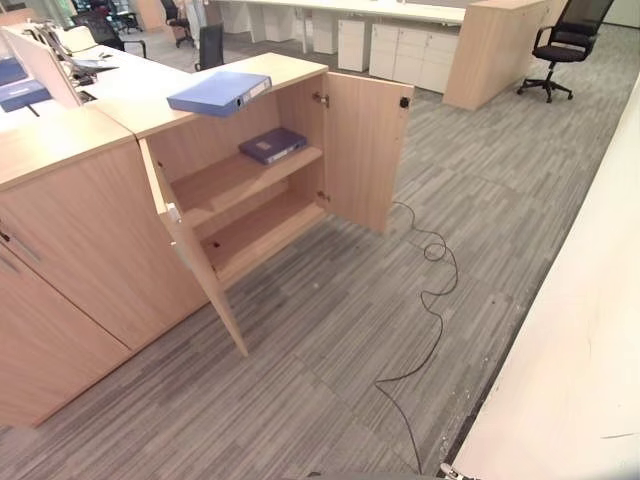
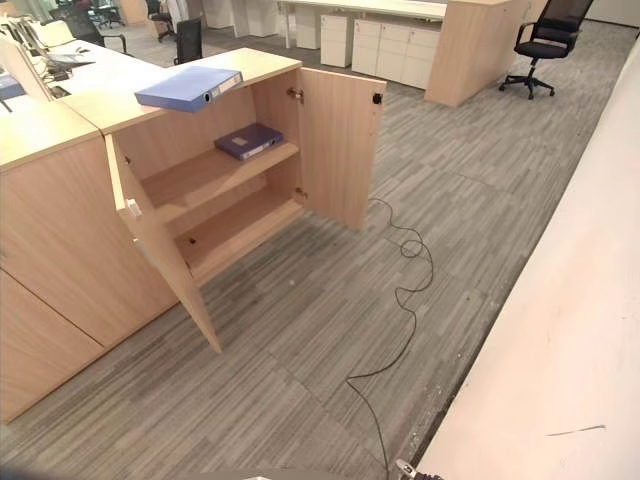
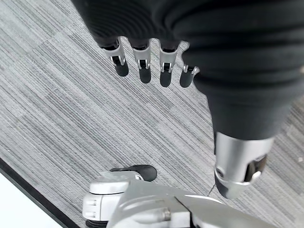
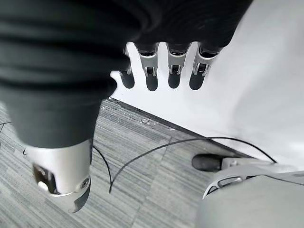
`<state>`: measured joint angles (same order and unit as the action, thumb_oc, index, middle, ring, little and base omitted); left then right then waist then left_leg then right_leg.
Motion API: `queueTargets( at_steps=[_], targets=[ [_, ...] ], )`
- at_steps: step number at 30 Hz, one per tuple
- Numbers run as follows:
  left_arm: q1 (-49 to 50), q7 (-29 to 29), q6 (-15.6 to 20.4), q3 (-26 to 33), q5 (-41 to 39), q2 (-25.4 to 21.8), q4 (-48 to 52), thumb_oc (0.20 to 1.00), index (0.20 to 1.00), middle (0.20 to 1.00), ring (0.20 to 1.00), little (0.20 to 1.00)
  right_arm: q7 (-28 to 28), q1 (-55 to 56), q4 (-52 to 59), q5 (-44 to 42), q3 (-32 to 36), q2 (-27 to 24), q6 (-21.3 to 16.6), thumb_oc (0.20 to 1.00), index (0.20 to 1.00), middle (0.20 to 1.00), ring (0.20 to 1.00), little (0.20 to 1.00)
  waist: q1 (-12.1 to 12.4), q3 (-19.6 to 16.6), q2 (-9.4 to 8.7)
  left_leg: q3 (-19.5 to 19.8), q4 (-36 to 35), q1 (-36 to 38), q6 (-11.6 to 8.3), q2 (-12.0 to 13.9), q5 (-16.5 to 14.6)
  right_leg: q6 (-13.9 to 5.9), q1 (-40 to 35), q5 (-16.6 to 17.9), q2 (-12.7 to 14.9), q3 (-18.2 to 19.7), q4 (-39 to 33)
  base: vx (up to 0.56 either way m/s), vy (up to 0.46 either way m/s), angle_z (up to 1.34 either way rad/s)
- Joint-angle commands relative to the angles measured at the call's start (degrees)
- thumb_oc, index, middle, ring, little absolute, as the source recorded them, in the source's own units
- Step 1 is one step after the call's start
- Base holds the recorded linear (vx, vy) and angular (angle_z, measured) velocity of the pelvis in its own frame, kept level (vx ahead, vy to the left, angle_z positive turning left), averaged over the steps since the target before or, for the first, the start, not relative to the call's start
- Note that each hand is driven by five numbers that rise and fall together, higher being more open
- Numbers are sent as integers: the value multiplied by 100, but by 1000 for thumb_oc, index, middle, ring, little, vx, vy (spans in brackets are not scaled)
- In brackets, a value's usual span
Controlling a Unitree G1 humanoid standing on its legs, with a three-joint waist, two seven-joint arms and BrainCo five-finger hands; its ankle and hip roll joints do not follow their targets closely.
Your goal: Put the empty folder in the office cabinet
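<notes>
Right now you have the blue folder (image 1: 220,92) lying flat on top of the cabinet (image 1: 352,150), whose doors stand open. Inside that cabinet, a darker blue book (image 1: 272,145) lies on the upper shelf (image 1: 225,183). Your left hand (image 3: 147,59) and right hand (image 4: 164,71) both hang over the carpet away from the cabinet, fingers straight and holding nothing.

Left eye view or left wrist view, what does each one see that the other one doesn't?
The left eye view has the open cabinet, a blue folder lying on its top and a darker folder on its upper shelf. The left wrist view has the left hand, fingers relaxed, holding nothing. Both have the grey striped carpet.
</notes>
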<state>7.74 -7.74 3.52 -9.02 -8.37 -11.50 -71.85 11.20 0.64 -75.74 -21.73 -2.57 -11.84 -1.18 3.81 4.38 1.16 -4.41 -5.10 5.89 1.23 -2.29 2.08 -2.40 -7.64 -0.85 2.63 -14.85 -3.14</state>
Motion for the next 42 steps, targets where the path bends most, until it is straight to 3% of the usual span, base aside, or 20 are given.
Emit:
queueTargets(
  at_steps=[1, 4, 5, 9, 13, 16, 18, 21, 22, 26, 28, 31, 33, 34, 35, 36, 37, 38, 40, 42],
  targets=[
    [-514, -8, 72, 32, 56, 26, -317, 1000, 1000, 1000, 1000, 1000, 19, -348, 119, 139, -215, -212, -3, 1000, 1000, 1000, 1000, 1000, 81, 325, 33, 126, 10, -139, 22, -158, -538, -612, 858, 441, 490, -148, 408, -182, 66, -31],
    [-623, -36, 95, 9, 91, -60, -324, 1000, 1000, 1000, 1000, 1000, 27, -582, 177, 175, -271, -239, 2, 1000, 1000, 1000, 1000, 1000, 147, 458, 73, -123, 10, -311, 11, -69, -533, -804, 1320, 670, 824, -312, 692, -96, -31, -63],
    [-643, -57, 91, 25, 95, -117, -293, 1000, 1000, 1000, 1000, 1000, 25, -604, 186, 170, -267, -256, -2, 1000, 1000, 1000, 1000, 1000, 169, 459, 58, -178, 10, -354, -4, 8, -508, -743, 1302, 726, 977, -408, 528, 22, -145, -93],
    [-778, -99, 118, 23, 13, -186, -275, 1000, 1000, 1000, 1000, 1000, 76, -675, 174, 118, -236, -262, 5, 1000, 1000, 1000, 1000, 1000, 117, 566, -34, -156, 10, -279, -46, 53, -552, -746, 1604, 889, 904, -260, 232, 86, -172, -27],
    [-817, -136, 110, 82, -4, -228, -349, 1000, 1000, 1000, 1000, 1000, 69, -626, 49, 97, -210, -247, 9, 1000, 1000, 1000, 1000, 1000, 80, 558, -186, -226, 10, -25, -256, 258, -678, -818, 1501, 1010, 1010, -751, -22, 233, -301, -3],
    [-797, -168, 132, 174, -137, -191, -384, 1000, 1000, 1000, 1000, 1000, 87, -552, -39, 91, -216, -247, -26, 1000, 1000, 1000, 1000, 1000, 40, 471, -219, -278, 10, 124, -469, 624, -712, -745, 1408, 902, 920, -857, 50, 224, -292, 1],
    [-790, -262, 183, 269, -452, -155, -320, 1000, 1000, 1000, 1000, 1000, 129, -489, -67, 0, -189, -290, -88, 1000, 1000, 1000, 1000, 1000, 27, 431, -211, -298, 148, 185, -712, 1163, -594, -548, 1318, 541, 722, -986, 264, 290, -460, 6],
    [-791, -267, 187, 289, -512, -145, -306, 1000, 1000, 1000, 1000, 1000, 147, -481, -60, -16, -193, -313, -102, 1000, 1000, 1000, 1000, 1000, 34, 423, -156, -297, 295, 186, -793, 1359, -664, -537, 1242, 384, 597, -984, 299, 181, -272, 12],
    [-828, -311, 216, 264, -557, -123, -214, 1000, 1000, 1000, 1000, 1000, 189, -474, -64, -43, -202, -374, -144, 1000, 1000, 1000, 1000, 1000, 43, 445, -182, -338, 765, 8, -881, 1593, -471, -394, 1110, 211, 439, -1080, 279, 92, -243, 5],
    [-864, -313, 200, 249, -580, -117, -83, 1000, 1000, 1000, 1000, 1000, 232, -477, -53, -19, -243, -450, -151, 1000, 1000, 1000, 1000, 1000, 100, 516, -231, -449, 1545, -203, -858, 1811, -101, -179, 815, 5, 221, -1137, 187, 133, -291, 4],
    [-834, -339, 234, 274, -707, -92, 24, 1000, 1000, 1000, 1000, 1000, 219, -507, -15, 41, -304, -538, -155, 1000, 1000, 1000, 1000, 1000, 275, 578, -288, -160, 2117, -578, -723, 1487, -184, -93, 588, -116, 138, -1086, 45, 171, -265, -6],
    [-821, -307, 233, 248, -682, -84, 78, 1000, 1000, 1000, 1000, 1000, 237, -499, -3, 122, -332, -606, -149, 1000, 1000, 1000, 1000, 1000, 378, 626, -404, -110, 2043, -1082, -604, 1104, -609, -136, 433, -171, 201, -1119, -61, 94, -108, 3],
    [-822, -299, 239, 246, -672, -91, 96, 1000, 1000, 1000, 1000, 1000, 237, -504, 0, 149, -345, -615, -142, 1000, 1000, 1000, 1000, 1000, 417, 650, -408, -98, 1958, -1266, -592, 968, -597, -147, 402, -174, 214, -1093, -66, 65, -15, 17],
    [-801, -305, 253, 242, -670, -103, 151, 1000, 1000, 1000, 1000, 1000, 268, -538, 18, 210, -385, -634, -141, 1000, 1000, 1000, 1000, 1000, 509, 687, -354, -67, 1546, -1514, -629, 764, -260, -167, 301, -192, 159, -1037, -114, 62, 7, 11],
    [-800, -305, 253, 242, -670, -103, 152, 1000, 1000, 1000, 1000, 1000, 268, -537, 19, 210, -385, -634, -141, 1000, 1000, 1000, 1000, 1000, 509, 689, -358, -70, 1525, -1502, -629, 759, -247, -167, 298, -192, 163, -1036, -115, 100, 16, 3],
    [-784, -311, 250, 256, -673, -103, 163, 1000, 1000, 1000, 1000, 1000, 278, -550, 23, 235, -405, -634, -143, 1000, 1000, 1000, 1000, 1000, 569, 694, -321, -41, 1177, -1546, -671, 698, 13, -169, 224, -210, 113, -999, -152, 94, 49, -14],
    [-784, -332, 258, 276, -679, -104, 160, 1000, 1000, 1000, 1000, 1000, 292, -569, 34, 290, -441, -615, -147, 1000, 1000, 1000, 1000, 1000, 667, 693, -247, 63, 607, -1782, -695, 647, 597, -145, 137, -207, 21, -990, -186, 148, 20, -14],
    [-775, -333, 258, 280, -679, -105, 158, 1000, 1000, 1000, 1000, 1000, 292, -564, 32, 291, -450, -613, -147, 1000, 1000, 1000, 1000, 1000, 675, 699, -265, 76, 578, -1696, -745, 651, 508, -162, 75, -283, 15, -934, -186, 122, 46, -4],
    [-754, -395, 294, 309, -777, -93, 168, 1000, 1000, 1000, 1000, 1000, 339, -593, 39, 349, -500, -571, -158, 1000, 1000, 1000, 1000, 1000, 807, 724, -184, 329, 11, -2030, -825, 675, 844, -128, -75, -338, -64, -853, -186, 213, 45, -4],
    [-753, -407, 302, 314, -793, -85, 167, 1000, 1000, 1000, 1000, 1000, 340, -585, 36, 372, -511, -560, -151, 1000, 1000, 1000, 1000, 1000, 817, 732, -174, 324, 10, -2153, -863, 714, 850, -131, -142, -373, -66, -842, -186, 196, 48, -30]
  ],
)
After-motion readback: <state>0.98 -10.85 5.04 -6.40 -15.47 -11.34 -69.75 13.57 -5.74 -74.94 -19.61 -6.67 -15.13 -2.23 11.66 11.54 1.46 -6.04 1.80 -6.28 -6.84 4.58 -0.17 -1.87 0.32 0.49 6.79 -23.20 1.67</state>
